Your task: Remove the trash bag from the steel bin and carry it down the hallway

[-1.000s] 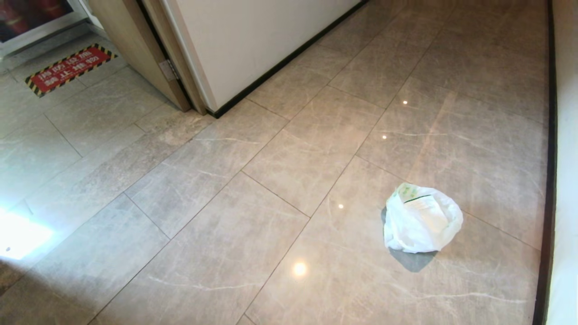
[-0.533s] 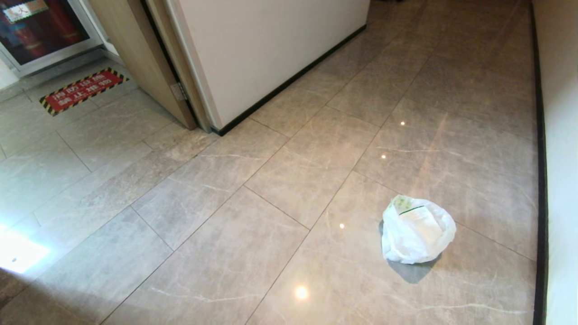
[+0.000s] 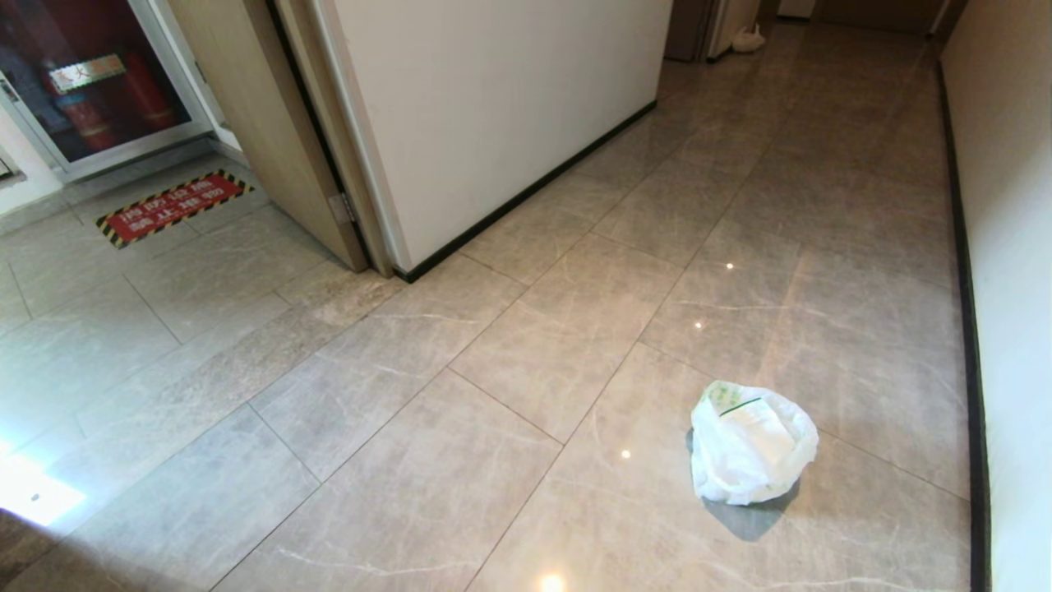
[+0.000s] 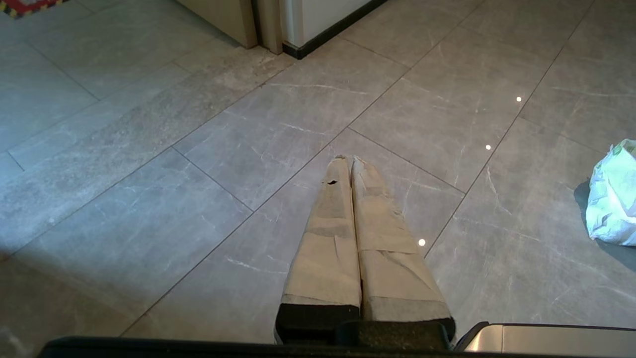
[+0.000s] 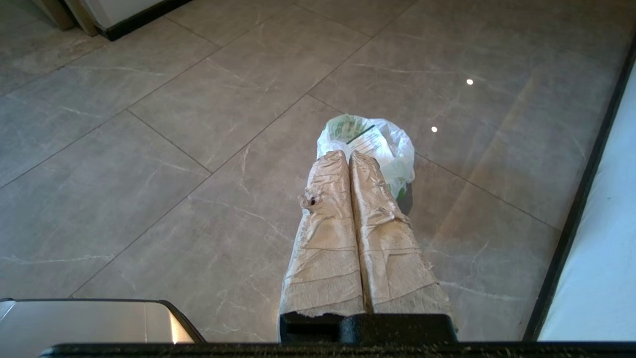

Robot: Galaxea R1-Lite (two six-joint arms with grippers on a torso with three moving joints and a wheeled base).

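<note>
The trash bag (image 3: 752,444), white thin plastic with green print, sits crumpled on the glossy beige tiles of the hallway (image 3: 822,164), near the right wall; nothing holds it. In the left wrist view the bag (image 4: 613,199) lies off to the side of my left gripper (image 4: 348,159), which is shut and empty above bare tiles. From the right wrist, the bag (image 5: 377,141) lies on the floor just beyond my right gripper (image 5: 348,154), which is also shut and empty. Neither arm shows in the head view. The steel bin is out of view.
A cream wall (image 3: 1011,247) with black skirting runs along the right. A wall corner (image 3: 493,123) and a wooden door (image 3: 263,123) stand at the left. Beyond them are duller grey tiles, a red floor sign (image 3: 173,205) and a glass cabinet (image 3: 90,90).
The head camera has tilted up, so the whole scene has slid down the picture and more of the hallway shows. The bag stays at the same spot on its tile.
</note>
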